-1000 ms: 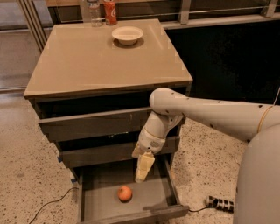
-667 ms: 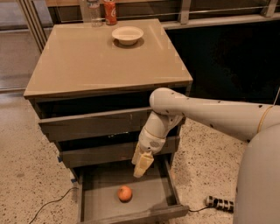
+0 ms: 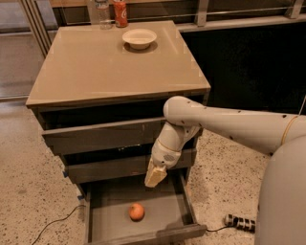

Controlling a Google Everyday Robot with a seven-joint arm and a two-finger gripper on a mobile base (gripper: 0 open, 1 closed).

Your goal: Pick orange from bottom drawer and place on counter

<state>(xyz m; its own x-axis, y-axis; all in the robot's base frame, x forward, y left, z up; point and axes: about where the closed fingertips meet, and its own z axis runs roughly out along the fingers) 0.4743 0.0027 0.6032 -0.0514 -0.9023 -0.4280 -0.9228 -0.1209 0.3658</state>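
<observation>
The gripper is about where it was a second ago, and the orange (image 3: 136, 211) lies just where it lay before. The gripper hangs tip down over the back part of the open bottom drawer (image 3: 165, 210), close in front of the middle drawer (image 3: 110, 165). Whether it is spread or closed does not show from this side. It holds nothing. The orange sits on the drawer floor about midway between the side walls and nearer the front edge than the back. It is below the gripper tip and forward of it, toward the drawer front, well apart from it with bare floor between. Being round, it shows no long axis and no clear heading. On the counter (image 3: 105, 67) a white bowl (image 3: 139, 38) stands near the back edge, and a red can (image 3: 120, 12) stands at that edge, just behind the bowl.
</observation>
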